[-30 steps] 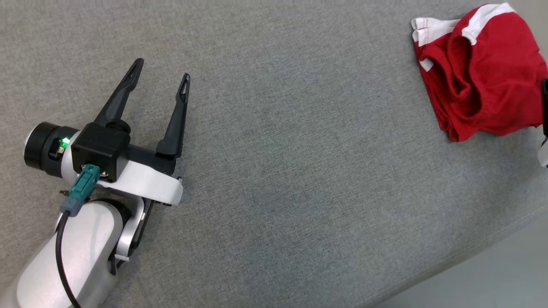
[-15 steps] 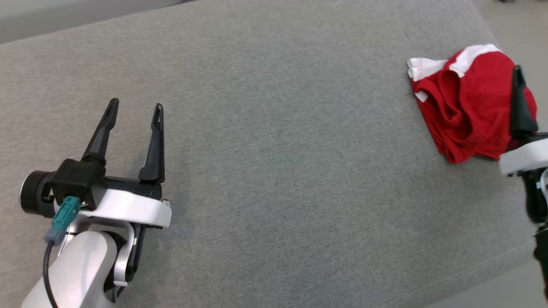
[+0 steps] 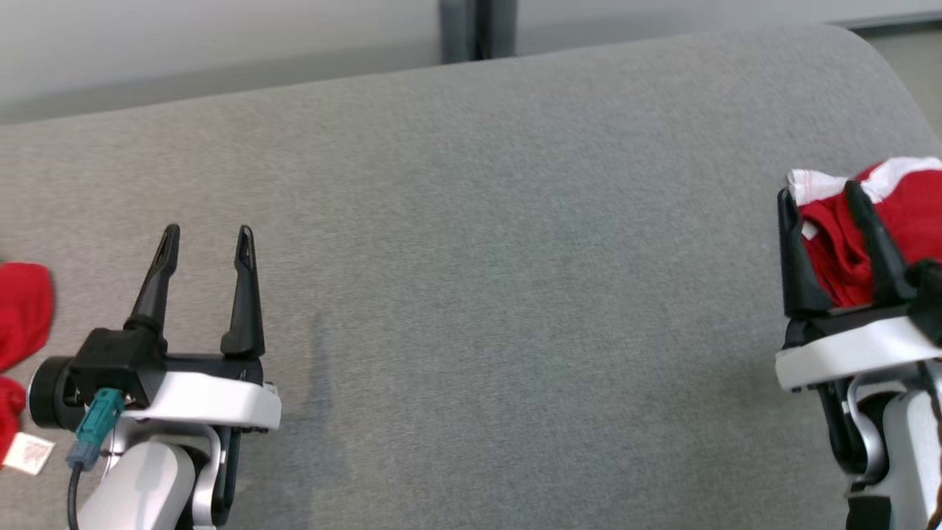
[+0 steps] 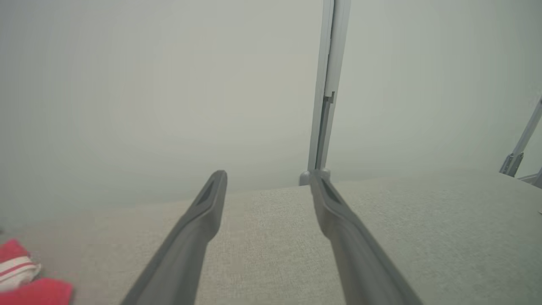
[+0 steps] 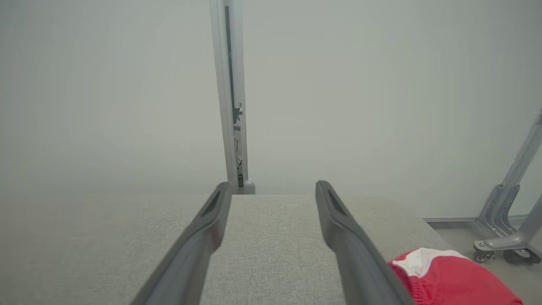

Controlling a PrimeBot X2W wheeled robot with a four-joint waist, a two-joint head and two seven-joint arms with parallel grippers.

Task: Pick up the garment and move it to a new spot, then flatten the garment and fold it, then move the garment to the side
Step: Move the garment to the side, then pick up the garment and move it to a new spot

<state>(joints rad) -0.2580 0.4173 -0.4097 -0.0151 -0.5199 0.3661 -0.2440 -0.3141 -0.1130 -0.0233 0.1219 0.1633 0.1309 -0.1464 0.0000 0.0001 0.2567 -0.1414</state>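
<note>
A red garment with white trim (image 3: 909,221) lies bunched at the right edge of the grey padded surface (image 3: 471,294); the right wrist view shows this garment (image 5: 449,279) at its lower right. My right gripper (image 3: 819,191) hovers just left of it, open, its fingers (image 3: 798,280) partly in front of the cloth and holding nothing. My left gripper (image 3: 207,235) stands open over bare surface at the lower left. Another red cloth (image 3: 22,309) with a white tag (image 3: 26,453) lies at the far left edge, left of that gripper, and shows as a red and white cloth (image 4: 21,275) in the left wrist view.
The surface's far edge runs across the top, with a pale wall behind and a grey upright post (image 3: 478,29). Its right corner is rounded, with floor beyond. A metal stand on wheels (image 5: 508,237) is on the floor to the right.
The head camera has swung up and left, so the whole picture shifted. My right gripper has come more fully into view, open and apart from the garment. The red cloth at the left edge now shows.
</note>
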